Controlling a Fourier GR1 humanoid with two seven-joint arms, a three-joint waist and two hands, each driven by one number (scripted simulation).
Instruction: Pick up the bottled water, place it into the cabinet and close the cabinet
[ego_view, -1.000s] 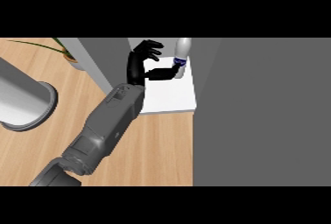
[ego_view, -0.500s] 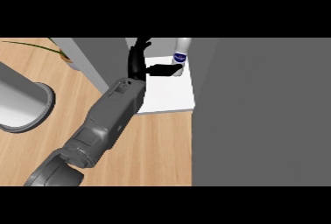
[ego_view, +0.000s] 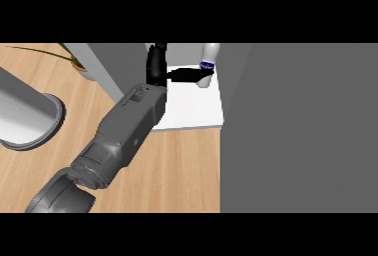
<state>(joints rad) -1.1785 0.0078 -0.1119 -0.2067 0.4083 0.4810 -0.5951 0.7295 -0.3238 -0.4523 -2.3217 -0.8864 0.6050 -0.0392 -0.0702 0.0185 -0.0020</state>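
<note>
Left hand (ego_view: 158, 64) deep in the cabinet, at the end of a grey forearm (ego_view: 125, 132) slanting up from the view's lower left. Fingers (ego_view: 156, 52) straight, pointing to the view's top edge, not curled round anything. Thumb (ego_view: 186, 75) stretched out sideways to the right, tip touching the bottle just under its label. Released rather than clenched, as far as can be seen.

Then, by size:

Grey door (ego_view: 295, 125), filling the whole right side of the view, its left edge running straight down past the shelf and the desk.

Wooden desk (ego_view: 184, 170), light brown, spread under the forearm and out to the left.

Grey cylinder (ego_view: 22, 117) on a flanged round base, standing on the desk at the left edge, well apart from the cabinet.

White shelf (ego_view: 193, 105) of the cabinet, between a grey side wall (ego_view: 111, 65) and the door, its front edge meeting the desk.

Plant (ego_view: 52, 52) with thin green leaves, at the upper left, beside the side wall.

Bottle (ego_view: 207, 67), pale with a blue label, upright at the back right of the shelf, close to the door's edge, top cut off by the view's upper limit.
</note>
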